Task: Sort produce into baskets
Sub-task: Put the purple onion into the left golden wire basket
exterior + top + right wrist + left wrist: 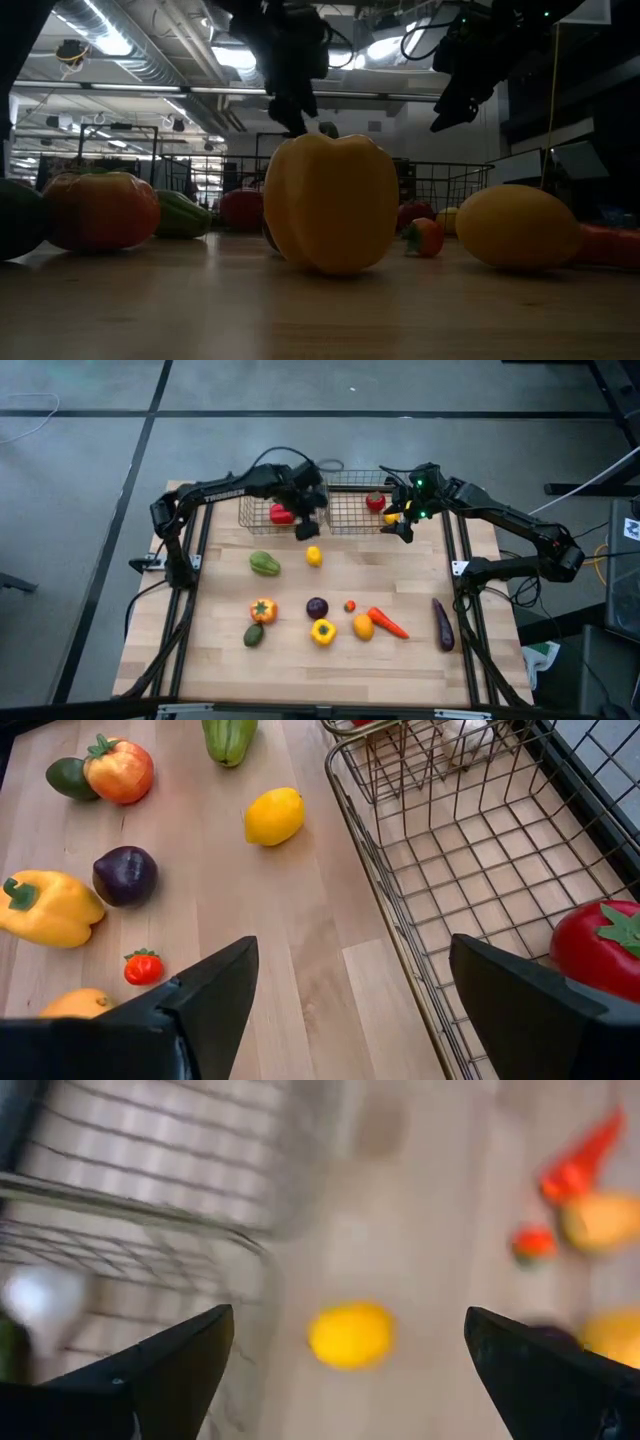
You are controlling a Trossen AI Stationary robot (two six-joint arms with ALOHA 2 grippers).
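Note:
Two wire baskets stand side by side at the table's far edge, the left one [258,510] and the right one [350,512]. The left basket holds a red piece [282,514]. The right basket holds a red tomato [375,502], also in the right wrist view [598,948]. My left gripper [308,528] hangs open and empty above a lemon [314,556], which lies between its fingers in the left wrist view [350,1335]. My right gripper [402,528] hangs open and empty over the right basket's near right corner [400,960].
Loose produce lies on the table: green pepper [264,564], red-orange pepper [262,610], avocado [253,635], purple onion [316,607], yellow pepper [322,631], small tomato [349,605], mango [362,626], carrot [388,622], eggplant [442,624]. Bare wood shows at the near edge.

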